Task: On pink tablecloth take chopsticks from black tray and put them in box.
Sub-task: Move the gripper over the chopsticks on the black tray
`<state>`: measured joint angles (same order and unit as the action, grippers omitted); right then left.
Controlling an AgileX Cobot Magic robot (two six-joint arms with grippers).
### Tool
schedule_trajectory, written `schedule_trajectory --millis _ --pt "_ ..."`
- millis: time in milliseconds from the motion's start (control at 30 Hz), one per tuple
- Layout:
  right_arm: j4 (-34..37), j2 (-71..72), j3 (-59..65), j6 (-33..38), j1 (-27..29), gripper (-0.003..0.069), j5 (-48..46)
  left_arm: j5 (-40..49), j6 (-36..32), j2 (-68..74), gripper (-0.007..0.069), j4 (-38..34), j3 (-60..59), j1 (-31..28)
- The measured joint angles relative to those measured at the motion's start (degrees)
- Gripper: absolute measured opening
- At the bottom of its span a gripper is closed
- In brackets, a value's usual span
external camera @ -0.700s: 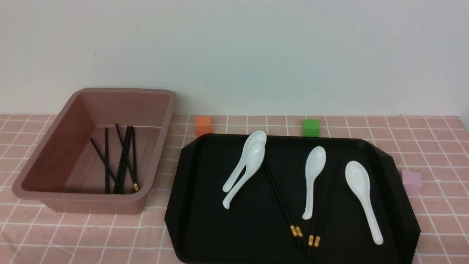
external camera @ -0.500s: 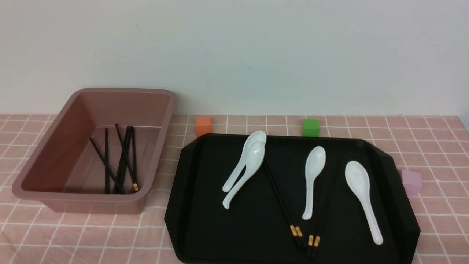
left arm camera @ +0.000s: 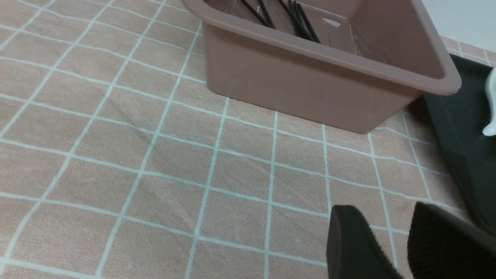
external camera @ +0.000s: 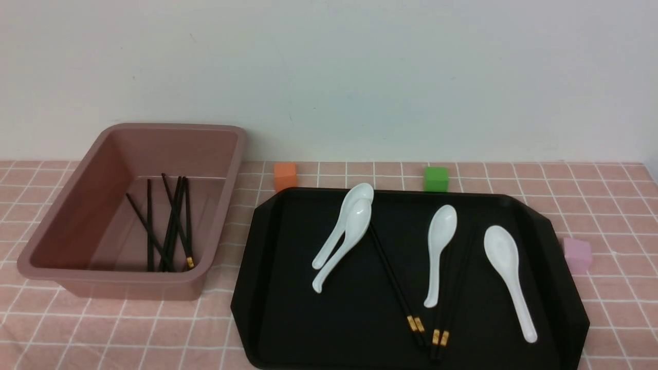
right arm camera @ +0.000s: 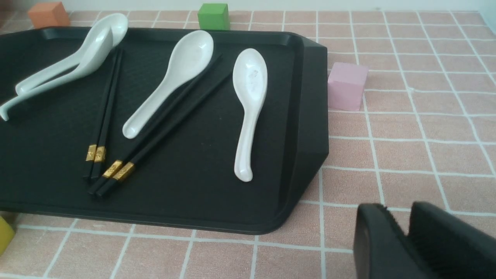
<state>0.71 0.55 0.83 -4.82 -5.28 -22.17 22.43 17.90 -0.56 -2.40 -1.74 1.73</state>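
Tablecloth [external camera: 128, 334] carrying tray [external camera: 267, 288] at right and box [external camera: 67, 205] at left, just beside each other. Four spoons [external camera: 437, 241] lie on the tray with two pairs of chopsticks [external camera: 396, 280], gold bands nearest the robot; more sticks rest in the box. Orange cube [external camera: 285, 176] and green cube [external camera: 436, 178] sit behind the tray, pink cube [external camera: 577, 254] beside its right edge. Both arms hang low over bare cloth: left gripper [left arm camera: 387, 217] before the box, fingers a narrow gap apart, empty; right gripper [right arm camera: 399, 217] off the tray's near right corner, empty, fingers so close that contact cannot be judged.
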Motion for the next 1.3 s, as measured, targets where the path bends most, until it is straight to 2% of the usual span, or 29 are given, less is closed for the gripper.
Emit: schedule_trajectory --millis 267,367,400,467,600,700,767,833,1000,1067,1100,1133,1200,1300 --pt "0.7 0.0 0.0 -0.3 0.0 0.0158 0.5 0.0 0.0 0.0 0.0237 0.0 0.0 0.0" --pt "5.4 0.0 0.5 -3.0 0.0 0.0163 3.1 0.0 0.0 0.0 0.0237 0.0 0.0 0.0" --pt "10.7 0.0 0.6 -6.2 0.0 0.0166 6.4 0.0 0.0 0.0 0.0237 0.0 0.0 0.0" --pt "15.5 0.0 0.6 -8.5 0.0 0.0168 11.2 0.0 0.0 0.0 0.0237 0.0 0.0 0.0" --pt "21.2 0.0 0.6 -10.8 0.0 0.0169 17.7 0.0 0.0 0.0 0.0237 0.0 0.0 0.0" --pt "24.6 0.0 0.6 -12.3 0.0 0.0169 18.2 0.0 0.0 0.0 0.0237 0.0 0.0 0.0" --pt "26.3 -0.1 -0.5 -12.7 0.0 0.0166 15.2 0.0 0.0 0.0 0.0237 0.0 0.0 0.0" --pt "26.8 -2.1 -4.5 -12.0 0.0 0.0143 8.4 0.0 0.0 0.0 0.0237 0.0 0.0 0.0" --pt "22.6 -15.9 -20.4 -7.8 0.0 0.0059 -9.9 0.0 0.0 0.0 0.0237 0.0 0.0 0.0" --pt "17.7 -27.0 -30.7 -5.4 0.0 0.0022 -24.1 0.0 0.0 0.0 0.0237 0.0 0.0 0.0" --pt "17.7 -27.8 -31.5 -5.4 0.0 0.0020 -24.1 0.0 0.0 0.0 0.0237 0.0 0.0 0.0" --pt "14.3 -33.8 -36.4 -4.8 0.0 0.0011 -31.5 0.0 0.0 0.0 0.0237 0.0 0.0 0.0" --pt "9.8 -42.1 -42.2 -4.6 0.0 0.0008 -38.7 0.0 0.0 0.0 0.0237 0.0 0.0 0.0" --pt "4.5 -53.4 -48.2 -4.6 0.0 0.0008 -44.0 0.0 0.0 0.0 0.0237 0.0 0.0 0.0"
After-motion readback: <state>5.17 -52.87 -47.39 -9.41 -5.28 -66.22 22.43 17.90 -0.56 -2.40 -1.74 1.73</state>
